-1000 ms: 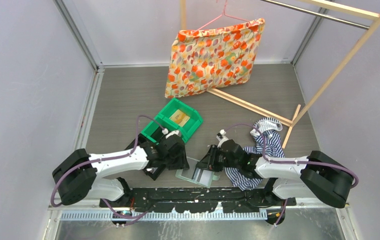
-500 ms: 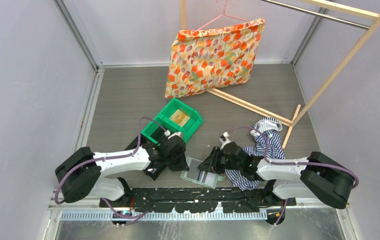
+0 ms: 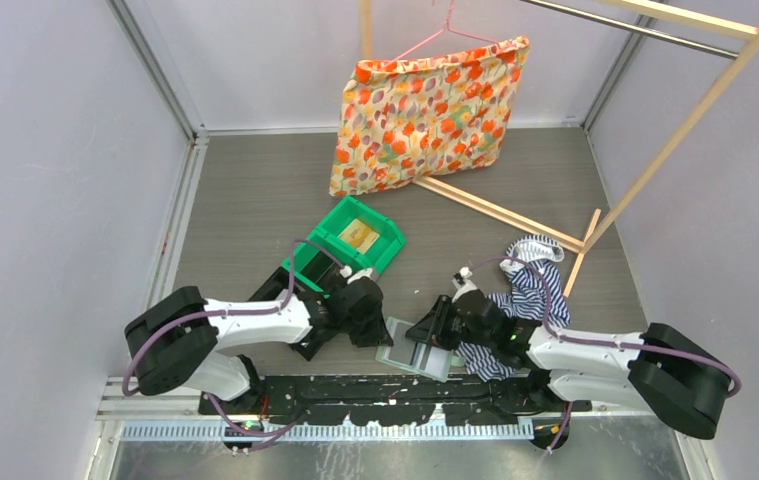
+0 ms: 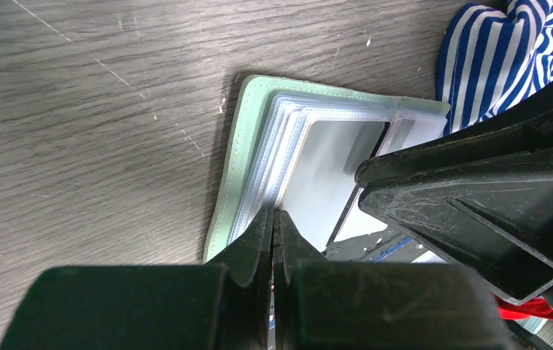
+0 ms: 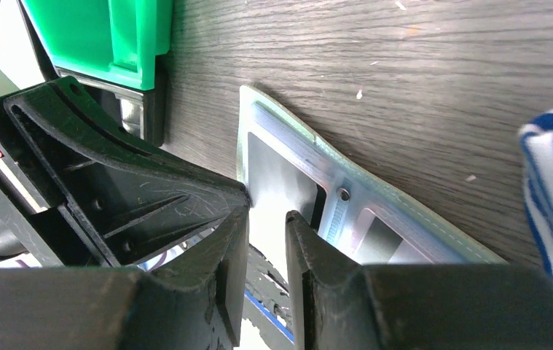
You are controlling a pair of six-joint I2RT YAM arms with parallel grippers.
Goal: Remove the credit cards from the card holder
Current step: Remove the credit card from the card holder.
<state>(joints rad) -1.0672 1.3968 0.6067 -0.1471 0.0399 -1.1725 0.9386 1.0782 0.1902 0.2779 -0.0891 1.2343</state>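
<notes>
Near the desk's front edge, the card holder point(image 3: 407, 350) is laid open between two grippers: left gripper point(image 4: 273, 213) pressed shut at its edge (hold unclear), right gripper point(image 5: 267, 213) narrowly parted opposite.

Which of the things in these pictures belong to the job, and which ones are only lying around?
Job:
- card holder
- grey card in it
- tan card, lying in the green bin
- left gripper, right gripper, both at the holder

Lying about:
- floral bag
- striped cloth
- wooden rack
</notes>
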